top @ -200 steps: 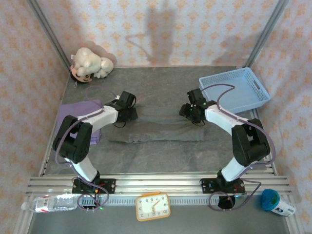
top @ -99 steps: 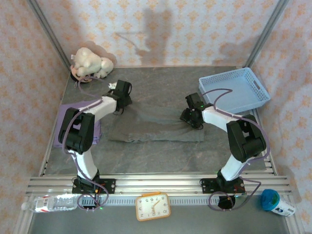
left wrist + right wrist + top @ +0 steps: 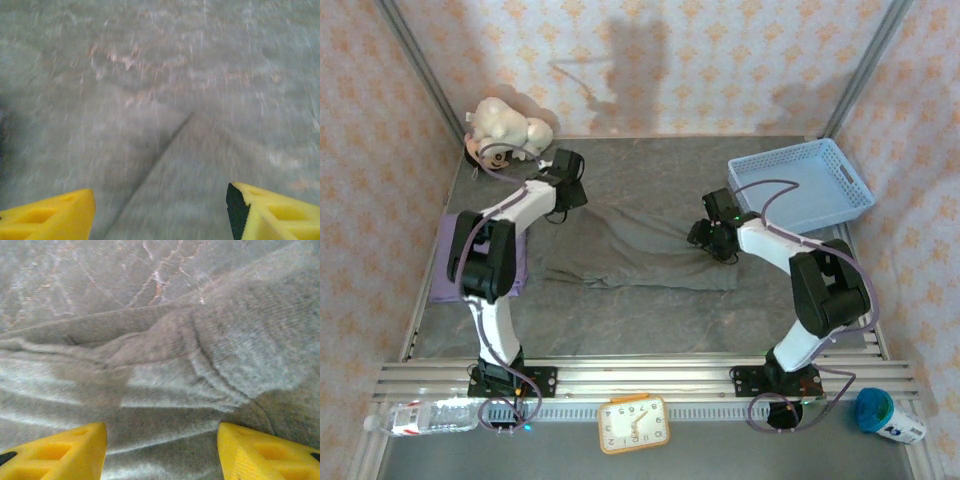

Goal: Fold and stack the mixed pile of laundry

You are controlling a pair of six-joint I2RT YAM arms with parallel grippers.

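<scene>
The dark grey-olive shirt [image 3: 640,250] lies spread flat across the middle of the table. My left gripper [image 3: 572,193] hovers at its far left corner, open; in the left wrist view the gripper [image 3: 160,200] has its yellow fingers [image 3: 50,215] wide apart above the blurred cloth edge [image 3: 200,190], holding nothing. My right gripper [image 3: 705,238] sits over the shirt's right part. In its wrist view the right gripper [image 3: 162,435] is open above rumpled folds [image 3: 150,390]. The lilac-purple shirt [image 3: 448,262] lies folded at the left edge, partly behind the left arm.
A light blue lattice basket [image 3: 790,152] stands at the back right. A white plush toy [image 3: 505,128] sits in the back left corner. On the front rail lie a bottle [image 3: 420,415], an orange clock [image 3: 633,423] and a blue cup [image 3: 885,412].
My left gripper moved away toward the far left, drawing the grey shirt's corner outward so the cloth spread wider, then opened and let it go. The right gripper barely moved.
</scene>
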